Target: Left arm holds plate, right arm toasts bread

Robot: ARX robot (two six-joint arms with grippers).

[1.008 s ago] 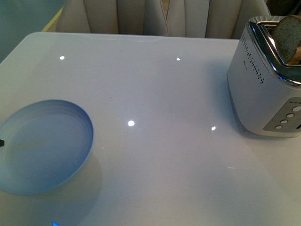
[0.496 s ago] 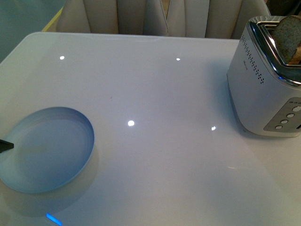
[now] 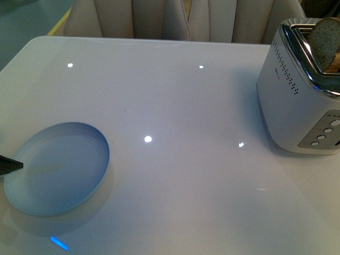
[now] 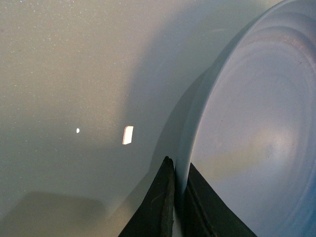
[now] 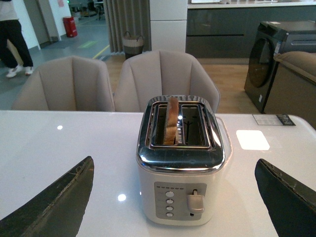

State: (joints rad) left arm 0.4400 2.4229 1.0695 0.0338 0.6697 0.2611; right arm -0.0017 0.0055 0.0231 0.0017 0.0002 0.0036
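The pale-blue plate (image 3: 61, 167) hangs tilted just over the white table (image 3: 175, 106) at the front left. My left gripper (image 4: 178, 165) is shut on the plate (image 4: 256, 123), its black jaws pinching the rim; only a jaw tip (image 3: 10, 164) shows in the front view. The bread (image 3: 324, 42) stands upright in a slot of the white-and-chrome toaster (image 3: 300, 101) at the right. In the right wrist view my right gripper (image 5: 174, 163) is open, its fingers (image 5: 54, 202) wide either side of the toaster (image 5: 180, 148), short of it. The bread (image 5: 171, 121) sticks up from one slot.
The toaster's lever (image 5: 196, 201) and a column of buttons (image 5: 169, 201) face my right gripper. Beige chairs (image 3: 159, 18) stand behind the table's far edge. A blue light glints on the table (image 3: 58, 243) under the plate.
The plate has shifted a little to the right and looks smaller and tilted differently. The left jaw tip has come further into the front view. Toaster and bread have not moved.
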